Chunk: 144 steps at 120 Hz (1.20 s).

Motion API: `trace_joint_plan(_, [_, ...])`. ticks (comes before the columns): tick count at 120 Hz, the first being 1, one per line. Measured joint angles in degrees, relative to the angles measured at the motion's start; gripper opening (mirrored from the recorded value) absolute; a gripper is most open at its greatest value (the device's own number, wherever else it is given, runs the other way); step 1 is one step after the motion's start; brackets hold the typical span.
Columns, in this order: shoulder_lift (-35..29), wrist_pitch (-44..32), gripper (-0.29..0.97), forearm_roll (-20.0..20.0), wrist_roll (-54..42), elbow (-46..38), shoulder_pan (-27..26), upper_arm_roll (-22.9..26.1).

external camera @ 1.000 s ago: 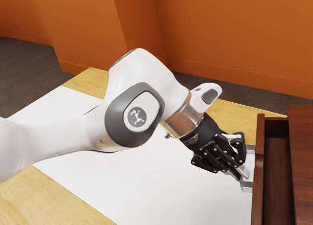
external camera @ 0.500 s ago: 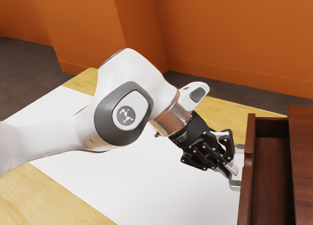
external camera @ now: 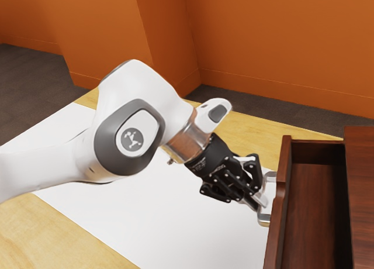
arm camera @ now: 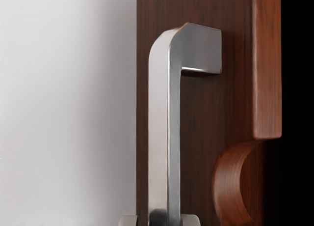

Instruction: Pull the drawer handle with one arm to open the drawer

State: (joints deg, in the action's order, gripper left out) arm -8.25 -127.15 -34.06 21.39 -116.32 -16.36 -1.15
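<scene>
One white mat (external camera: 175, 222) on wooden table (external camera: 35, 240); orange walls (external camera: 280, 35); tool (external camera: 260, 206) grips handle (arm camera: 165, 118).

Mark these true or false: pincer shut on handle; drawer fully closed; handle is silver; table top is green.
1. The pincer is shut on the handle. True.
2. The drawer is fully closed. False: it is pulled partly out, with its inside showing.
3. The handle is silver. True.
4. The table top is green. False: the table is light wood with a white sheet on it.
</scene>
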Motion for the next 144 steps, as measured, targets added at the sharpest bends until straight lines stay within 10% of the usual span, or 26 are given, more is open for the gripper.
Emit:
trace_joint_plan(124, [-11.0,0.2,0.0,1.4,0.0,-7.9,5.9,0.3])
trace_joint_plan(144, [-18.0,3.0,0.32,7.7,0.0,-5.7,6.6,0.4])
